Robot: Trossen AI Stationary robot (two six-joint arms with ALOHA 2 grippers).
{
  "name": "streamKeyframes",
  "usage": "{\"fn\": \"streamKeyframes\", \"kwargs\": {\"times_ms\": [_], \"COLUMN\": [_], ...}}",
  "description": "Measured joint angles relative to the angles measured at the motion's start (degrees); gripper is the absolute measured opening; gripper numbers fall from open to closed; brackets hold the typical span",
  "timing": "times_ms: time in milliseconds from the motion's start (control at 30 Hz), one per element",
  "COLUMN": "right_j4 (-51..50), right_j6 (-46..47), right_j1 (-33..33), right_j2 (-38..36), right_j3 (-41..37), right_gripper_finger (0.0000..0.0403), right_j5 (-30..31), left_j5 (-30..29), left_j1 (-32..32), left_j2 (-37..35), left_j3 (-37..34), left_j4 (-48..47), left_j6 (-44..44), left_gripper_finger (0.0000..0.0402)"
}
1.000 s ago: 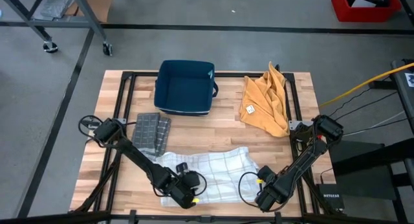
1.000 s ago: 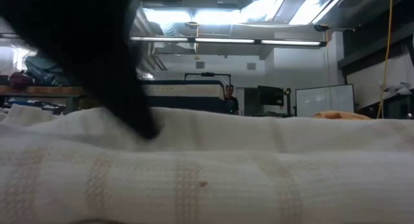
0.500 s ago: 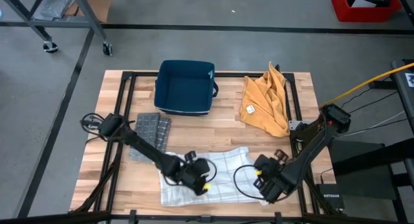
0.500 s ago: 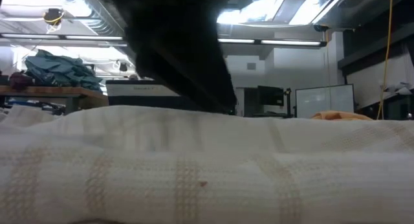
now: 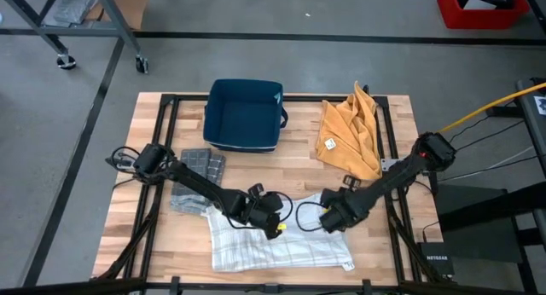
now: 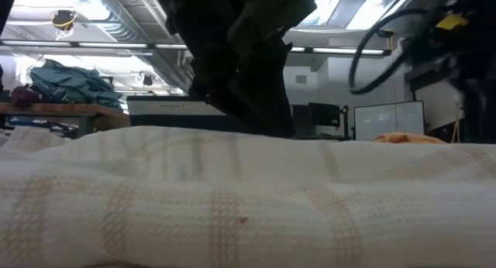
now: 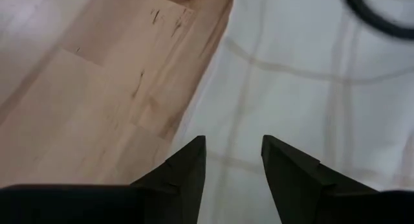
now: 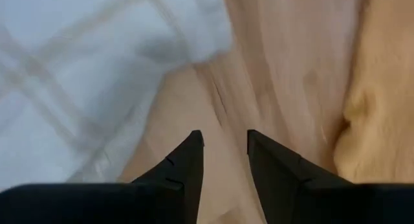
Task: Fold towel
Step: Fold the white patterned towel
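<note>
A white checked towel point(image 5: 277, 240) lay folded over on the near part of the wooden surface point(image 5: 299, 163), between the two arms. The left gripper point(image 5: 275, 226) hung over the towel's far edge near the middle; in its wrist view its jaws stood slightly apart with nothing between them, the towel point(image 7: 310, 88) and bare wood below. The right gripper point(image 5: 327, 218) sat just beside the towel's far right corner; its jaws were likewise a little apart and held nothing, with a corner of towel point(image 8: 97, 68) and an edge of orange cloth point(image 8: 381, 81) ahead. Farther back on the surface stood a dark blue bin point(image 5: 245, 114), a crumpled orange cloth point(image 5: 351, 133) to its right and a folded grey cloth point(image 5: 198, 176) at the left. In the low view the towel point(image 6: 248, 198) filled the foreground with dark arm parts above it.
</note>
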Motion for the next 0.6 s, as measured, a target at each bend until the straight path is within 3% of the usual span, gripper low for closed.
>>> {"fn": "streamKeyframes", "kwargs": {"times_ms": [300, 433, 600], "right_j4": [5.7, 7.5, 3.5], "right_j6": [-16.6, -20.1, -21.0], "right_j1": [-6.7, -8.7, -8.7], "right_j2": [0.0, 0.0, 0.0], "right_j3": [-0.3, -0.3, -0.2], "right_gripper_finger": [0.0124, 0.0124, 0.0124], "right_j5": [-2.0, -7.7, -19.9], "left_j5": [0.3, 2.3, 3.0], "left_j1": [0.0, 0.0, -0.3], "left_j2": [0.0, 0.0, 0.0], "left_j3": [0.0, 0.0, 0.0], "left_j4": [-0.3, -0.3, -0.7], "left_j6": [-0.1, -0.1, -0.1], "left_gripper_finger": [0.0143, 0.0143, 0.0143]}}
